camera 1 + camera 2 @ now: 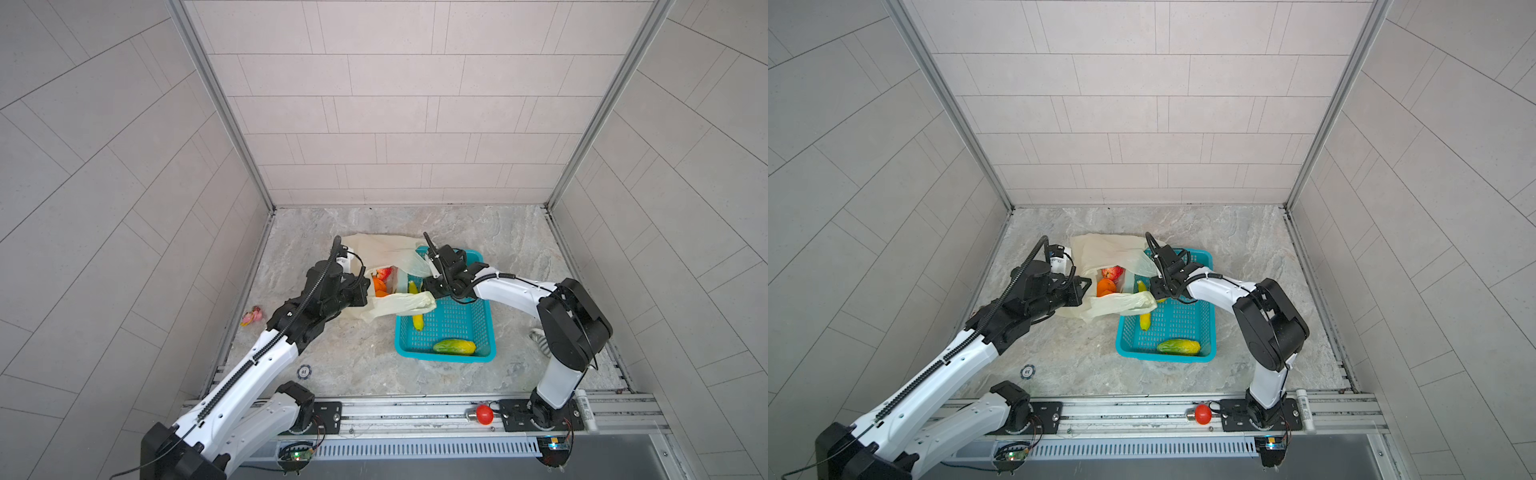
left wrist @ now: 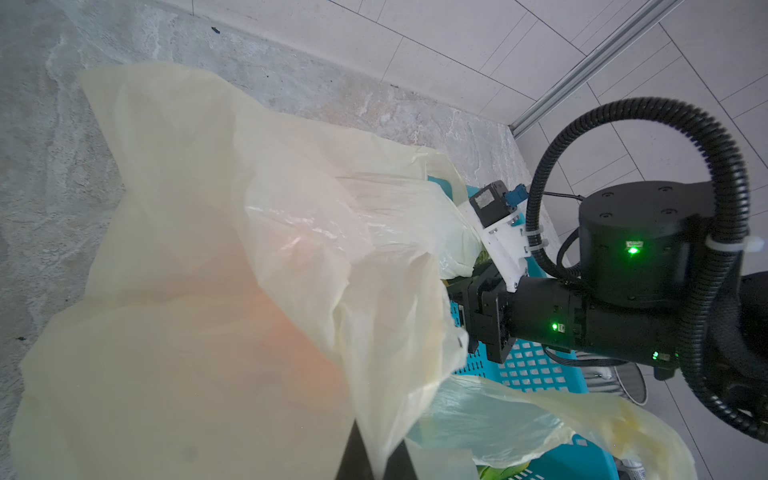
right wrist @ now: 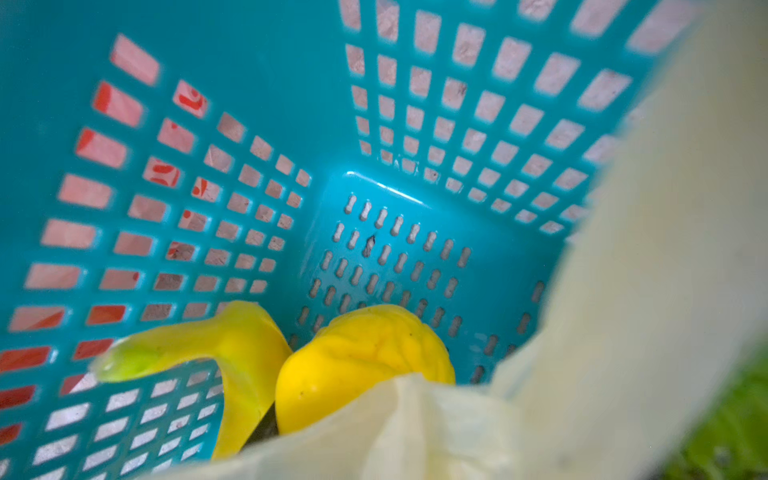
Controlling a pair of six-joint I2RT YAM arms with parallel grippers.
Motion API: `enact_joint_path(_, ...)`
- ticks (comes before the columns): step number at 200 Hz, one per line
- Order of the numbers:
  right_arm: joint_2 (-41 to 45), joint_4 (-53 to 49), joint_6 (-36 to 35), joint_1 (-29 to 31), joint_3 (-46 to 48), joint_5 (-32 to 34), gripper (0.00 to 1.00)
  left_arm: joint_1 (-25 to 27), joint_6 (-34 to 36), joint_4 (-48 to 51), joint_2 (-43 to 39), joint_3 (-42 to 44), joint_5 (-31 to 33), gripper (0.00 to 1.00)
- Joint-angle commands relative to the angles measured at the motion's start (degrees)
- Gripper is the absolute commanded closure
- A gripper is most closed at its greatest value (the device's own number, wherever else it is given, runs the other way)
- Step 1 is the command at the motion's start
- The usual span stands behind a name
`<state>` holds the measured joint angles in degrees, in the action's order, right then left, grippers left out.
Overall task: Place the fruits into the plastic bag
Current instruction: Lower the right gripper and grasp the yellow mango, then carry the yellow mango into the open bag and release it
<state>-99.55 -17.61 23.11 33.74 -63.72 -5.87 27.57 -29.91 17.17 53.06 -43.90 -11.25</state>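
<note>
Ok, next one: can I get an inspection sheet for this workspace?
Surface: marbled grey tabletop, no spills seen.
Job's things: plastic bag holds an orange fruit and a red fruit; banana, a long green-yellow item and a yellow round fruit lie in the teal basket.
Clutter: pink trinket, round token, red knob on the front rail.
Grippers: left gripper shut on the bag's mouth edge; right gripper down in the basket by the yellow fruit, fingers hidden.
Cables: black conduit along both arms, nothing snagged seen.
Surroundings: tiled walls, metal frame.
</note>
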Motion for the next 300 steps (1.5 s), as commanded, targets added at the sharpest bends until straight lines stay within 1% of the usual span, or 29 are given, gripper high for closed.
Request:
enact_joint_path(1,5.0,-1.6,-1.0,-0.1,1.1,1.8,0.58,0.3,0.7,-0.4,-0.2,-0.4,0.6,1.0)
enact_joint_path(39,13.6,-2.8,0.6,-1.4,4.9,3.0,0.58,0.3,0.7,-0.2,-0.4,-0.4,0.4,1.0)
enact_joint_path(70,22.9,-3.7,0.8,-1.7,8.7,7.2,0.58,0.3,0.7,-0.2,-0.3,-0.1,0.5,1.0)
enact_joint_path(92,29.2,-1.4,-0.2,-1.7,10.9,8.8,0.58,0.4,0.6,-0.4,-0.3,0.0,0.4,1.0)
enact_joint_path(112,32.0,-0.8,-0.7,-1.6,9.6,7.8,0.58,0.3,0.6,-0.5,-0.3,0.1,0.4,1.0)
enact_joint_path(131,32.3,1.5,-1.4,-1.3,7.9,2.4,0.58,0.4,0.5,-0.5,-0.2,0.2,0.3,1.0)
enact_joint_path(148,30.5,4.2,-1.5,-0.2,6.4,-3.8,0.58,0.3,0.6,-0.5,-0.2,0.3,0.4,1.0)
enact_joint_path(162,27.9,6.0,-2.1,2.0,4.8,-8.2,0.57,0.4,0.7,-0.6,-0.3,0.3,0.4,1.0)
enact_joint_path(198,20.3,9.2,-3.7,9.7,0.3,-14.6,0.57,0.3,0.4,-0.7,-0.3,0.4,0.3,1.0)
enact_joint_path(216,15.8,11.3,-3.2,11.5,-1.4,-15.5,0.57,0.4,0.4,-0.7,-0.6,0.5,0.1,1.0)
enact_joint_path(240,9.8,13.4,-2.6,11.5,-3.9,-15.1,0.56,0.3,0.4,-0.7,-1.2,0.7,-0.1,1.0)
enact_joint_path(270,3.0,12.9,-2.6,11.7,-7.3,-15.1,0.56,0.5,-1.3,-1.4,-2.1,1.5,-0.9,1.0)
enact_joint_path(300,-2.5,11.1,-3.5,13.6,-11.1,-16.1,0.54,0.8,-2.5,-2.3,-2.8,2.5,-0.7,1.0)
